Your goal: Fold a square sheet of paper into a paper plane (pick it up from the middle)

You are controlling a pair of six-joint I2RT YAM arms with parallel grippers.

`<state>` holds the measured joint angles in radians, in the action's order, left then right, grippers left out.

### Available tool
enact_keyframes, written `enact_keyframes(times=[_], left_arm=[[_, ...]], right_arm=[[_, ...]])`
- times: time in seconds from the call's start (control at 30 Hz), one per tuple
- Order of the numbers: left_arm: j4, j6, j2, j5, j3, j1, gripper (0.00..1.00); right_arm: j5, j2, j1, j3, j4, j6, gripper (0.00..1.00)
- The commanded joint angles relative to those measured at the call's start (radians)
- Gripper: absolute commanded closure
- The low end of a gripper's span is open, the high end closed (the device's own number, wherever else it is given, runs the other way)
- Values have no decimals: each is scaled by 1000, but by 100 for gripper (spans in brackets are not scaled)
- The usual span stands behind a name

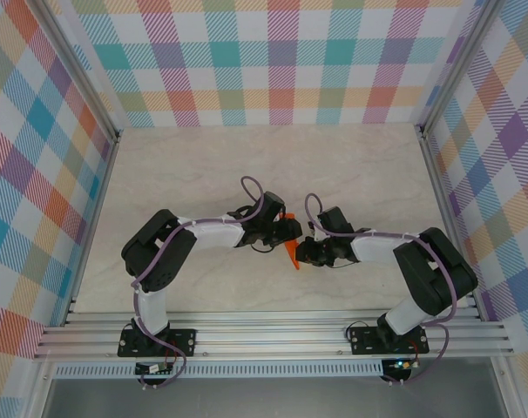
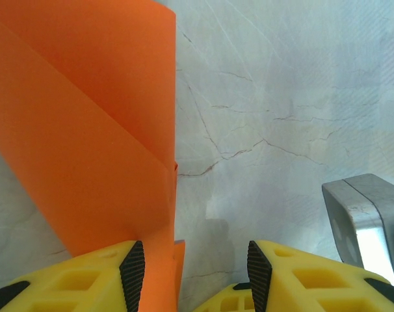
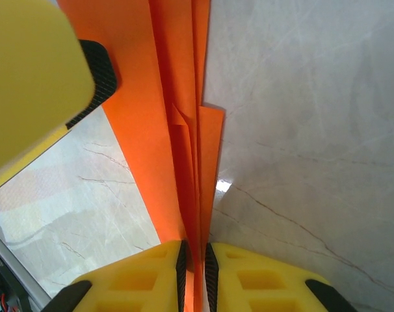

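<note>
Both arms meet mid-table, a touch toward the near edge. The right gripper is pinched tight on the folded orange paper, its layers squeezed between the pads. The left gripper stands part-open, with the paper against just one pad and bare table showing in the gap.

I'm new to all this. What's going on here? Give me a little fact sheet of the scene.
Item: orange paper, folded into long narrow layers
Right claw: shut on the paper
Left claw: open, paper against one pad
Place: middle of the pale table, between the two arms
</note>
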<state>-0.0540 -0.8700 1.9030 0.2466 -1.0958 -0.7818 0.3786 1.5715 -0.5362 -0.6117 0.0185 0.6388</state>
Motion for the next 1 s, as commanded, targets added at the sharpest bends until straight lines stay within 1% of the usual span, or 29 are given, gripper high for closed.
enact_keyframes(times=[0.0, 0.13, 0.27, 0.5, 0.73, 0.8, 0.87, 0.97], left_arm=[[15, 15, 22, 7, -22, 6, 52], [18, 17, 25, 10, -27, 8, 52], [21, 17, 28, 10, -29, 6, 52], [23, 17, 28, 10, -30, 7, 52], [23, 17, 31, 10, -34, 7, 52], [25, 18, 33, 13, -37, 7, 52], [25, 18, 34, 16, -41, 6, 52], [26, 19, 34, 16, -42, 7, 52]], right_arm=[[-67, 66, -13, -10, 22, -31, 82], [-70, 68, -18, -14, 31, -27, 82], [-73, 38, -18, -11, 33, -27, 80], [-69, -46, -18, 5, 34, -25, 74], [-86, -147, -18, 46, 20, 3, 73], [-94, -184, -18, 60, 19, 17, 74], [-86, -212, -18, 72, 5, 33, 78], [-14, -222, -18, 84, -61, 64, 85]])
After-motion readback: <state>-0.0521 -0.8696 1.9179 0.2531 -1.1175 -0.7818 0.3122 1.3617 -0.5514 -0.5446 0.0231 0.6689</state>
